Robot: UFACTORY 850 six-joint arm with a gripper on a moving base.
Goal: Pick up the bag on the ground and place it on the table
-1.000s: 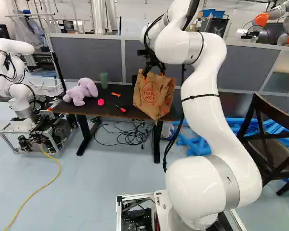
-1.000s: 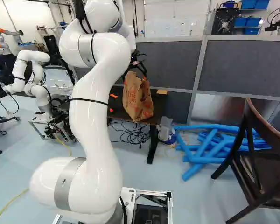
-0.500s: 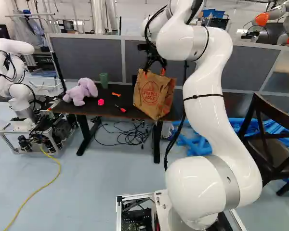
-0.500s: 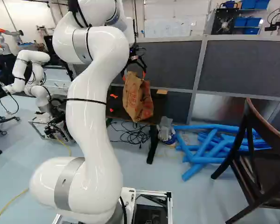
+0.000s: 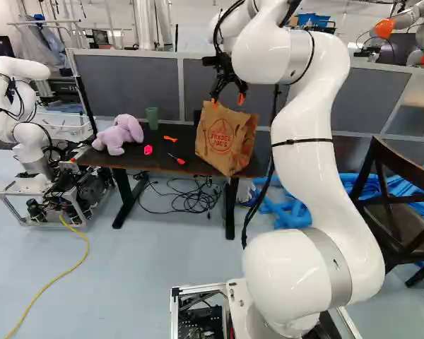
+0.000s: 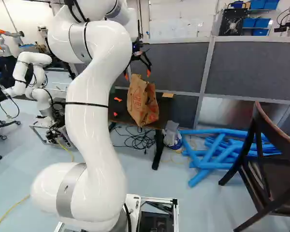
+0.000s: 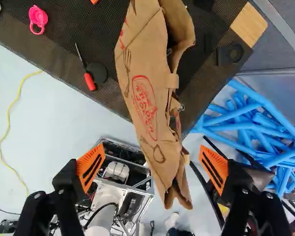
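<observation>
Dark table [image 5: 191, 150] as landmark. On its right end, paper bag [image 5: 226, 145]; gripper [image 5: 227, 99] above, fingers apart. On its left end, purple plush toy [image 5: 119, 135]; mid-table, green cup [image 5: 152, 118], pink item [image 5: 148, 150], red tool [image 5: 177, 159]. Beneath table, black cables [image 5: 191, 199]. Right of table, blue tubes [image 5: 291, 213], dark chair [image 5: 403, 201]. Behind table, grey partition [image 5: 127, 85].

Robotics lab: another robot [image 5: 30, 134], grey partitions [image 5: 127, 83], tangled cables [image 5: 192, 200].
</observation>
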